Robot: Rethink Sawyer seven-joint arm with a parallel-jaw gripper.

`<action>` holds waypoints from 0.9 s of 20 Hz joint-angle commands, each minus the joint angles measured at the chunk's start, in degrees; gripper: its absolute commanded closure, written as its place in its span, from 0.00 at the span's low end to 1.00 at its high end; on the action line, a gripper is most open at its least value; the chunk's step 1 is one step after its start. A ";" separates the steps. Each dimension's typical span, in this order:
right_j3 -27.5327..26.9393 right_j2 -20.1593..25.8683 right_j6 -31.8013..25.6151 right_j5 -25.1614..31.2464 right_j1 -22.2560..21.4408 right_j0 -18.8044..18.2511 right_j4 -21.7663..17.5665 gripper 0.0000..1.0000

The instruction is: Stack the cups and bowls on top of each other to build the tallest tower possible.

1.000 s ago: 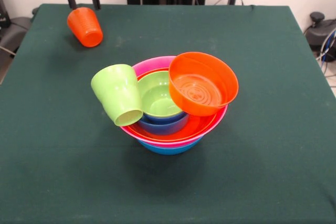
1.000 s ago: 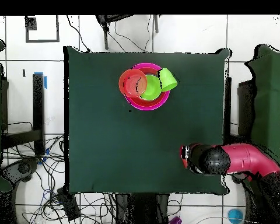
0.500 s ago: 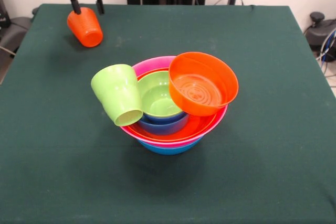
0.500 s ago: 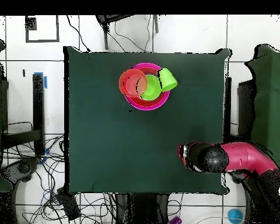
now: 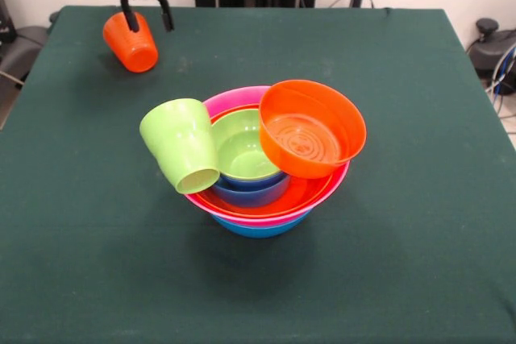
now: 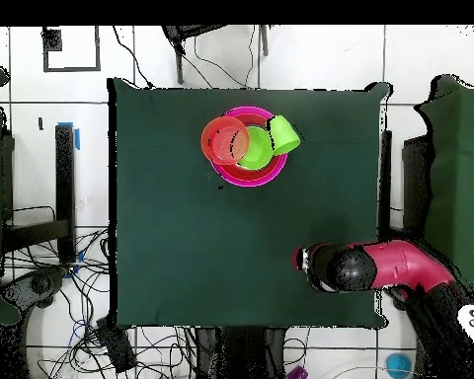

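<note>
A green-clothed table (image 6: 182, 197) stands on white floor tiles (image 6: 320, 54) strewn with cables (image 6: 73, 326)

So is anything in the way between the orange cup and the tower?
Nothing visible. The orange cup lies on its side at the table's corner, under the open hand. Only bare green cloth lies between it and the tower.

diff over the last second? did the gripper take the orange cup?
No grab. The gripper slid sideways, rightward in the front view, so the orange cup that lay below and between its open fingers now sits under one finger only. In the overhead view the arm shifted a little left. The cup, the tower and the green cup leaning on its rim did not move.
</note>
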 commanded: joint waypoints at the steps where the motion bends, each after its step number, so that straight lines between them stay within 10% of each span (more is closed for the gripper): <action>1: -4.02 -1.65 -13.83 0.29 3.37 2.96 -7.27 0.00; 18: -5.08 -0.16 -17.96 1.60 4.41 0.87 -9.35 0.00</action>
